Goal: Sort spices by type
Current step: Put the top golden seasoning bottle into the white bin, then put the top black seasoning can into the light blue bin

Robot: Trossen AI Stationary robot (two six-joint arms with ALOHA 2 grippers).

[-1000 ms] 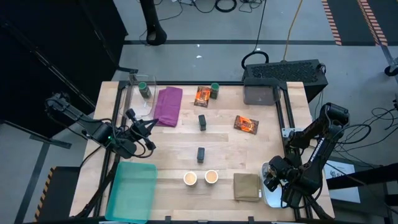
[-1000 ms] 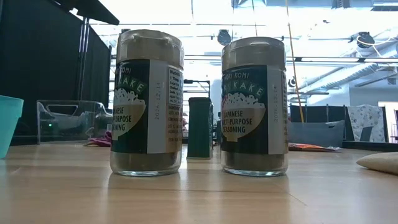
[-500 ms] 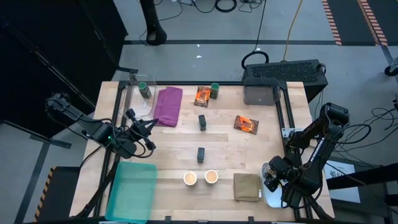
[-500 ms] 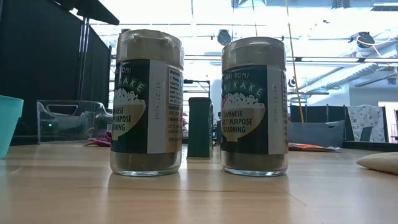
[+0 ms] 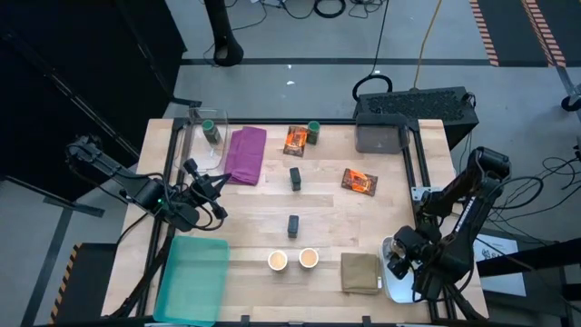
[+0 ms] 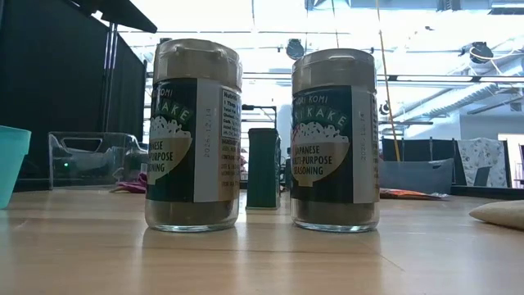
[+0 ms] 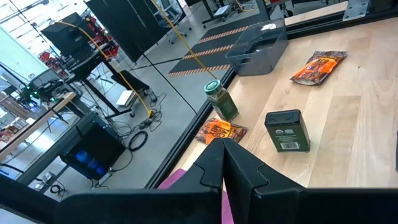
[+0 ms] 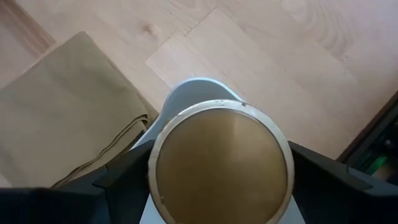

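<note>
While the left gripper point(image 5: 214, 187) hangs over the table's point(image 5: 399, 218) left side with its fingers point(image 7: 214, 163) pressed together on nothing, the right gripper point(image 5: 400, 261) sits at the right near corner. There we see a tan-topped cup point(image 8: 221, 165) between its fingers point(image 8: 127, 177), which stand wide on either side. We cannot tell whether they press it or merely flank it. That cup stands upright over a white dish point(image 8: 186, 93), lid facing the wrist camera, with the olive cloth point(image 8: 68, 112) just beside the dish.

Two more tan-topped cups point(image 5: 278, 261) point(image 5: 309, 258) stand side by side near the front edge, between the teal tray point(image 5: 193, 277) and the olive cloth. From table height both are upright, long axis vertical, labels toward the camera. A dark block point(image 6: 264, 168) stands upright behind the gap between them, and a second block point(image 5: 295, 178) stands farther back.

One orange packet point(image 5: 295, 139) lies flat at the far edge, touching or nearly touching a green-lidded jar point(image 5: 313, 132). Another packet point(image 5: 359, 182) lies apart to the right. A second green-lidded jar point(image 5: 209, 130) sits in the clear bin point(image 5: 192, 150), beside the purple cloth point(image 5: 245, 154). A grey box point(image 5: 381, 136) occupies the far right corner.
</note>
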